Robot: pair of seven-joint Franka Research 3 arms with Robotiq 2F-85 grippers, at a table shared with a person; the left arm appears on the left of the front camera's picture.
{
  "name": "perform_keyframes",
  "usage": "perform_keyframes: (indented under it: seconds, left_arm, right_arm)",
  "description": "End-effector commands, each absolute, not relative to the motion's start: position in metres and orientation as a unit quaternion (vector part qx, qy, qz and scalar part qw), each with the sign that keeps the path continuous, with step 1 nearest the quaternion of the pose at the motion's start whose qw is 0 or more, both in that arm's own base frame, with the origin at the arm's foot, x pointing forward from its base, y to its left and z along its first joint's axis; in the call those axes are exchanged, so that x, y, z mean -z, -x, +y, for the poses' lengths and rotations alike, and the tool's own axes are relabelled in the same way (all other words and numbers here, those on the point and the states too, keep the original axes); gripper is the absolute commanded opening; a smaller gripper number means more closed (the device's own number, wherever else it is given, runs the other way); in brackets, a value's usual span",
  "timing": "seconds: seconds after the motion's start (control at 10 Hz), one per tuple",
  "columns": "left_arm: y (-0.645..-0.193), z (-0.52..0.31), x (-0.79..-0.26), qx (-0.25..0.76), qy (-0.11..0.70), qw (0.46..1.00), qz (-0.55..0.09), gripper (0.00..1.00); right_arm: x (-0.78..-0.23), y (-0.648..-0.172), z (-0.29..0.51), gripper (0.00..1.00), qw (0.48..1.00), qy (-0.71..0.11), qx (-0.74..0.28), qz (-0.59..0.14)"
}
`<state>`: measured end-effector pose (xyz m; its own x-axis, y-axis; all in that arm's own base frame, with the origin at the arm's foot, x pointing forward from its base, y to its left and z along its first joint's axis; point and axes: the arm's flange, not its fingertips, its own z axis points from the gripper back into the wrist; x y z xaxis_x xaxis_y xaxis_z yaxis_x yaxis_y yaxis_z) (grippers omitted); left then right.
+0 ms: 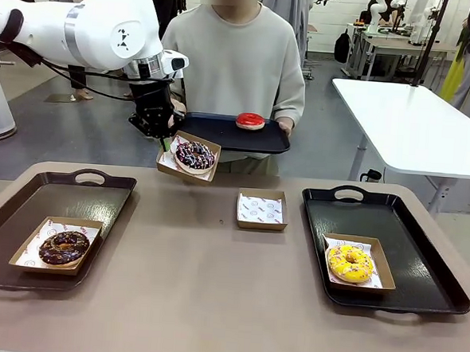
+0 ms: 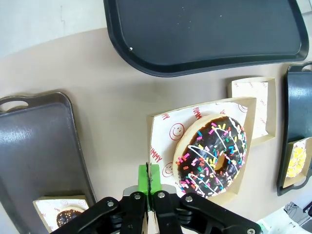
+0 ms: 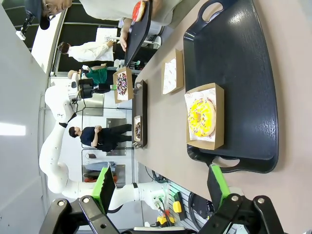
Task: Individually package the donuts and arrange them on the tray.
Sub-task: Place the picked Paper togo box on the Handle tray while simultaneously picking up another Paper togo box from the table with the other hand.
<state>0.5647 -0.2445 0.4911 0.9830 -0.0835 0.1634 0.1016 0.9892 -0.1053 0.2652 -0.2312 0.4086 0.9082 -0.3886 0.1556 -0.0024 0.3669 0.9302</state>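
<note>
The left tool [image 1: 166, 143] [image 2: 150, 184] is clamped shut on the rim of a box [image 1: 163, 168] [image 2: 251, 127], its green pads [image 2: 143, 176] pinching the cardboard edge and the printed paper lining. The box hangs in the air above the far edge of the bench [image 1: 212, 286], tilted, and holds the sprinkled donut [image 1: 195, 155] [image 2: 212, 155]. Just behind it a person holds a black tray [image 1: 214, 132] with the red donut [image 1: 250, 121] lying bare on it. Below and to the right of the held box an empty box [image 1: 262, 209] [image 2: 255, 108] with white paper sits on the bench between two black trays. On the left tray [image 1: 26, 203] the chocolate donut [image 1: 64, 248] lies in its own box near the front edge. The right tool [image 3: 161, 187] stands wide open with nothing between its fingers [image 3: 105, 181], hovering off the handle end of the right tray [image 1: 421, 259] [image 3: 243, 58]. On that tray the yellow donut [image 1: 350, 263] [image 3: 202, 116] lies in its own box, near the tray's left side.
</note>
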Motion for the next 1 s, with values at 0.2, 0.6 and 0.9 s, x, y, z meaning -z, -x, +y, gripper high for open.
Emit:
perform_keyframes:
  seconds: [0.2,0.6,0.9]
  left_arm:
    - [-0.563,-0.242,-0.49,0.049,0.06,0.994,-0.082,0.0]
    - [-0.582,-0.216,-0.497,0.047,0.059,0.995,-0.059,0.01]
    - [-0.575,-0.143,-0.517,0.075,0.076,0.993,-0.053,0.01]
  right_arm:
    - [-0.408,-0.262,-0.228,1.0,0.803,-0.556,0.117,-0.18]
    - [-0.432,-0.307,-0.2,1.0,0.845,-0.499,0.105,-0.16]
    - [-0.486,-0.4,-0.124,1.0,0.907,-0.4,0.08,-0.104]
